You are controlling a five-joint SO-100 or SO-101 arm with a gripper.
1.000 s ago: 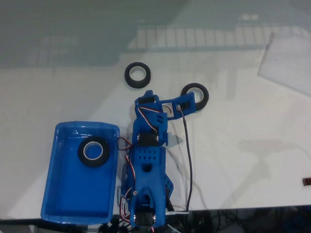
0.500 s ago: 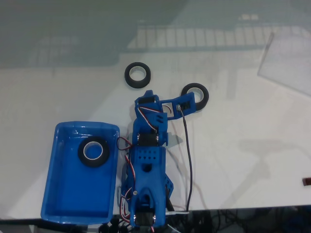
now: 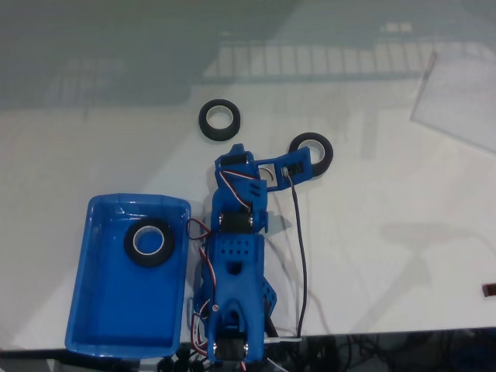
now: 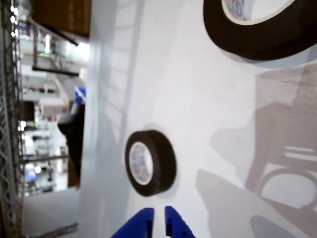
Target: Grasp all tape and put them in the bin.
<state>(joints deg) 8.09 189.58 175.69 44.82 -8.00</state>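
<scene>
Wrist view first: a black tape roll (image 4: 151, 162) lies flat on the white surface (image 4: 198, 99), just past the tips of the blue fingers (image 4: 159, 224). The fingers are almost together, with only a thin gap, and they hold nothing. That may be the trouble. If they go forward like this, they could bump the roll and push it away, because it is too wide to fit in that gap. They would need to open wide first. The roll is also a little to the left of the tips in this view, so one finger could land on top of the ring and slip off.

A second tape roll (image 4: 257, 25) sits at the top right of this view, well apart from the fingers.

In the fixed view, two rolls are out on the surface, one (image 3: 219, 120) near the arm (image 3: 236, 263) and one (image 3: 316, 151) partly under it. A third roll (image 3: 149, 242) already lies in the blue bin (image 3: 93, 310).
</scene>
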